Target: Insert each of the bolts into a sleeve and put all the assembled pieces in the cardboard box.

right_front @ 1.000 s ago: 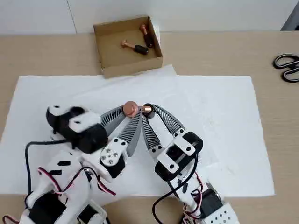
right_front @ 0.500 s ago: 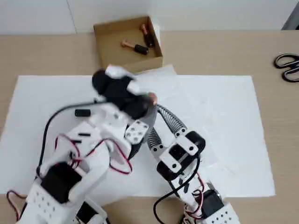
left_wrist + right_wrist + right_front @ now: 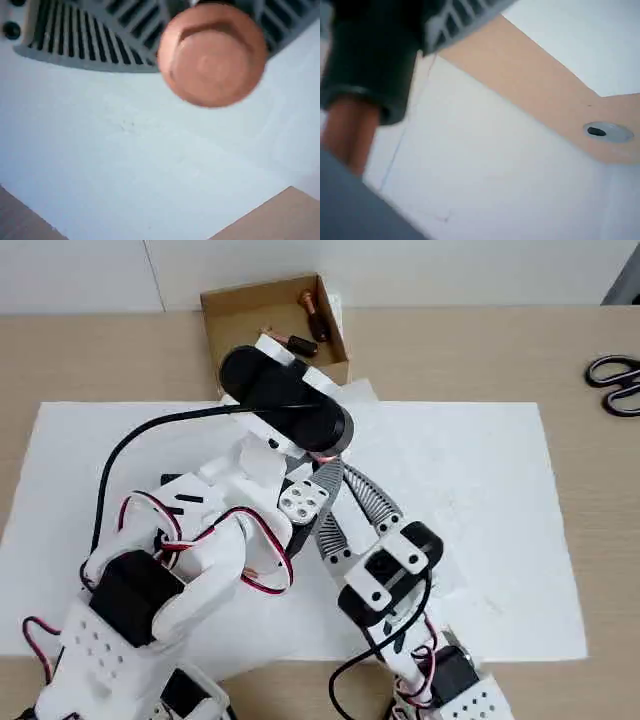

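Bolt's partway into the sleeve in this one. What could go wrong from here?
1. The right wrist view shows bare copper shaft of the bolt outside the sleeve that the right gripper holds; not fully seated, it might slip out on the way.
2. In the high view the left arm hangs close over the right gripper, between it and the cardboard box; a move toward the box could bump the arms together and knock the piece loose.

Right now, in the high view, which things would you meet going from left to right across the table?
In order: left arm's base → cardboard box → right arm's base → scissors. The white paper spans most of the width, so I leave it out.
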Robot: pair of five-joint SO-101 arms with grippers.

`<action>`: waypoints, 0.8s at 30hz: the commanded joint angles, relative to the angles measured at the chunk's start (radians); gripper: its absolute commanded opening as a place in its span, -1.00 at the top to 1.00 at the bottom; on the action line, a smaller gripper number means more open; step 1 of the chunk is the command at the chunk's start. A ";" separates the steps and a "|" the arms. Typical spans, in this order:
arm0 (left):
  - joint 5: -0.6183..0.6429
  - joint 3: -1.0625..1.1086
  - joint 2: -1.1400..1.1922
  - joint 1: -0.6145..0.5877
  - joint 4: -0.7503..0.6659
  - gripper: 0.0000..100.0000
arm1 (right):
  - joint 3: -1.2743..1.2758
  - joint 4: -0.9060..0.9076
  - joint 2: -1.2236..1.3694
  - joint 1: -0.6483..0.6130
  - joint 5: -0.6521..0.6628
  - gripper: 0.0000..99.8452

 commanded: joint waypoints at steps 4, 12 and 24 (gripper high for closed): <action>0.049 -0.051 0.003 0.003 0.025 0.36 | 0.003 -0.010 -0.010 -0.004 0.009 0.99; 0.052 -0.048 0.005 -0.049 0.023 0.35 | 0.003 -0.010 -0.010 -0.004 0.009 0.99; 0.029 -0.068 0.003 -0.152 0.000 0.34 | 0.003 -0.010 -0.010 -0.004 0.009 0.99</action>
